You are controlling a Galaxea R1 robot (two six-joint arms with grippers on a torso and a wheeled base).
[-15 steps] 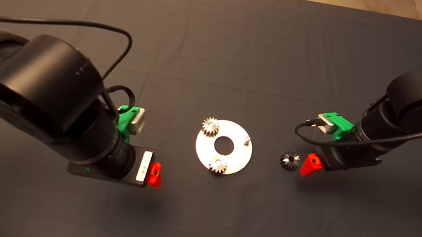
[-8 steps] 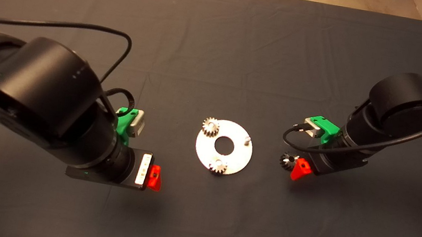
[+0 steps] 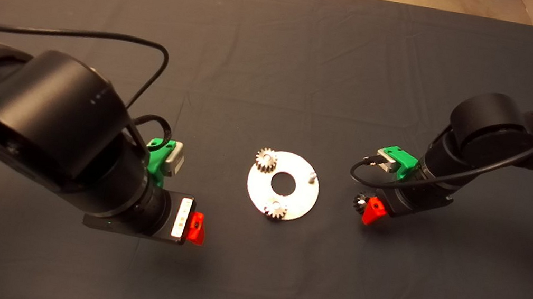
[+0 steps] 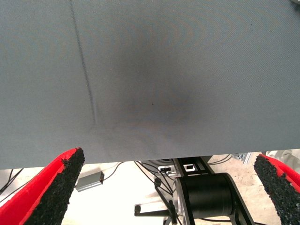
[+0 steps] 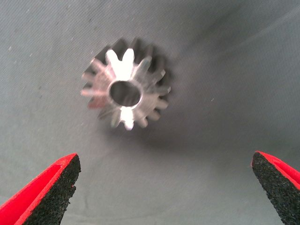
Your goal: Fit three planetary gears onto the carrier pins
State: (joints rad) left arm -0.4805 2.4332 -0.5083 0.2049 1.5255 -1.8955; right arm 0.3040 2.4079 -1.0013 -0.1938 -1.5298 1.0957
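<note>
Right gripper (image 3: pixel 366 208) moves in over dark gear (image 3: pixel 359 201), now partly covering it; fingers spread wide.

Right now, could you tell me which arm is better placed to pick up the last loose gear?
The right: its gripper hangs open directly over the dark gear on the mat, while the left gripper hangs off to the left of the plate.

Three gears: two silvery (image 3: pixel 266 160) (image 3: pixel 276 209), one darker (image 3: pixel 359 202); one plate (image 3: pixel 299 196); one bare pin (image 3: pixel 312 176).
</note>
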